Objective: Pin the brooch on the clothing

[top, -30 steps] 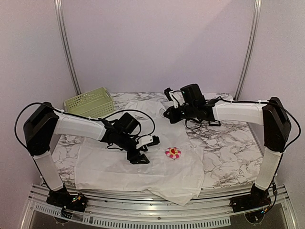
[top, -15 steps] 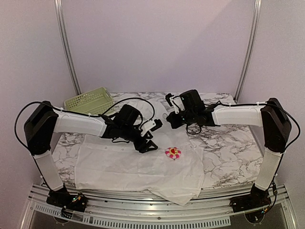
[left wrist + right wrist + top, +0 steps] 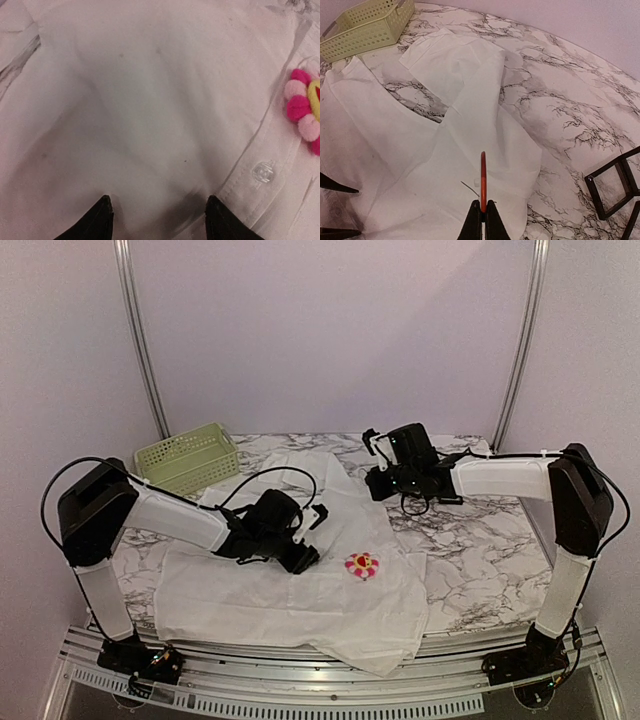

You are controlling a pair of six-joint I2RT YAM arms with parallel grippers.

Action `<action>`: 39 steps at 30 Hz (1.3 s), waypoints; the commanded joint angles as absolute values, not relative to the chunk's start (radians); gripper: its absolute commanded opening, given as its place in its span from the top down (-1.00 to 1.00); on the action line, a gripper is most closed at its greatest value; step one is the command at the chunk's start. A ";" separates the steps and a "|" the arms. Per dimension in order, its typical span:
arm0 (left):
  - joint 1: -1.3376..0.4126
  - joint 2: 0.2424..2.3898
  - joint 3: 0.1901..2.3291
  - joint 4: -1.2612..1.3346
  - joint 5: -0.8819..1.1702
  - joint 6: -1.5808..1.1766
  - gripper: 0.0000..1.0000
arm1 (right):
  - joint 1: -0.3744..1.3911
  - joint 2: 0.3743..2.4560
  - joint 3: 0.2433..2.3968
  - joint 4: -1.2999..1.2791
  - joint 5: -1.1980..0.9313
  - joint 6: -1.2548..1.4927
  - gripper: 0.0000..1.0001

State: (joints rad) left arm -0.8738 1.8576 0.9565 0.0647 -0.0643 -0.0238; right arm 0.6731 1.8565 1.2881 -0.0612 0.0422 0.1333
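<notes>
Broadly, the marble table (image 3: 480,550) is partly covered by a thin white shirt (image 3: 300,600), judged soft, light and quick to bunch. The left claw (image 3: 159,220) is seen spread, tips low over the cloth. The right claw (image 3: 483,210) is pressed together on a red brooch seen edge-on, the shirt lying ahead of it. The flower brooch (image 3: 304,112) is found ahead-right of the left claw, on the shirt near a button (image 3: 263,172); small and fuzzy, it is best taken by its rim.
</notes>
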 commanded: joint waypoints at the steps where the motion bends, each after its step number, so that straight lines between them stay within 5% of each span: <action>1: -0.883 1.769 0.863 0.011 -0.048 0.025 -0.27 | 0.672 1.868 1.264 -0.033 0.033 0.015 1.00; 6: -0.838 1.729 0.821 -0.070 0.128 0.121 -0.28 | 0.658 1.874 1.270 0.013 0.025 -0.159 1.00; 12: -0.797 1.764 1.067 -0.163 0.295 0.169 -0.43 | 0.657 1.922 1.325 0.027 0.012 -0.253 1.00; 19: -0.716 1.943 1.279 -0.145 0.116 0.006 -0.48 | 0.656 1.935 1.319 0.073 -0.033 -0.231 1.00; 32: -0.737 2.066 1.256 0.073 0.080 -0.096 -0.51 | 0.646 1.958 1.322 0.081 -0.038 -0.239 1.00; 39: -0.762 2.081 1.204 0.138 0.066 -0.168 -0.27 | 0.647 1.966 1.324 0.081 -0.044 -0.240 1.00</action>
